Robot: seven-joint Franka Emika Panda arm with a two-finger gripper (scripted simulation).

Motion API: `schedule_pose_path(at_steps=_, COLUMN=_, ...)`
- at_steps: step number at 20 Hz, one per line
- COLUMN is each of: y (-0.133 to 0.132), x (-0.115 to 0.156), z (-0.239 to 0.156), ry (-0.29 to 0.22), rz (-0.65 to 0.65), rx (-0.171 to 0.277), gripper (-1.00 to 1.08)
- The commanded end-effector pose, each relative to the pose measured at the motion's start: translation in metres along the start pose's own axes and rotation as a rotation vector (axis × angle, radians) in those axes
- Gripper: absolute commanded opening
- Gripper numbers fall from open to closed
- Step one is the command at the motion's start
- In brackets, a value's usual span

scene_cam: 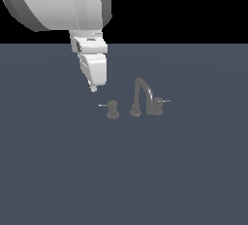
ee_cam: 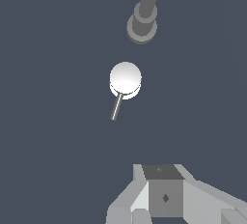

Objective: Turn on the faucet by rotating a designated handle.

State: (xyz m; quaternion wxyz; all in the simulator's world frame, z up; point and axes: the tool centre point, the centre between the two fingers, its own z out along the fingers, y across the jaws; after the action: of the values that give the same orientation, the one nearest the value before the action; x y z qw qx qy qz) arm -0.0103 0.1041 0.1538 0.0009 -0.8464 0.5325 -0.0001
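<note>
The small dark-grey faucet (scene_cam: 141, 98) stands on the floor, its arched spout rising from a round base (ee_cam: 142, 25). The handle (scene_cam: 112, 108) is the knob set apart on the exterior view's left of the spout, with a thin pale lever rod (scene_cam: 102, 105) pointing away from the spout. In the wrist view the handle (ee_cam: 125, 79) shows as a bright round cap with its rod (ee_cam: 116, 107) sticking out. My gripper (scene_cam: 93, 88) hangs above the handle, toward the exterior view's left, and touches nothing. Its fingers (ee_cam: 165, 196) look pressed together with nothing between them.
A twin knob (scene_cam: 157, 105) with its own short lever sits on the exterior view's right, overlapping the spout. The flat slate-blue floor (scene_cam: 58, 170) spreads all around the faucet. My bulky white arm (scene_cam: 58, 1) fills the upper left of the exterior view.
</note>
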Motion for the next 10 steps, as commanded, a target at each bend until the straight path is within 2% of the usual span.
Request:
schedule_pose_path(at_steps=1, y=-0.012, x=0.008, z=0.016, ry=0.002, rz=0.052, rx=-0.001, gripper=-1.0)
schedule_pose_path(at_steps=10, y=-0.046, x=0.037, z=0.065, ry=0.004, rz=0.212, rx=-0.002, gripper=-1.0)
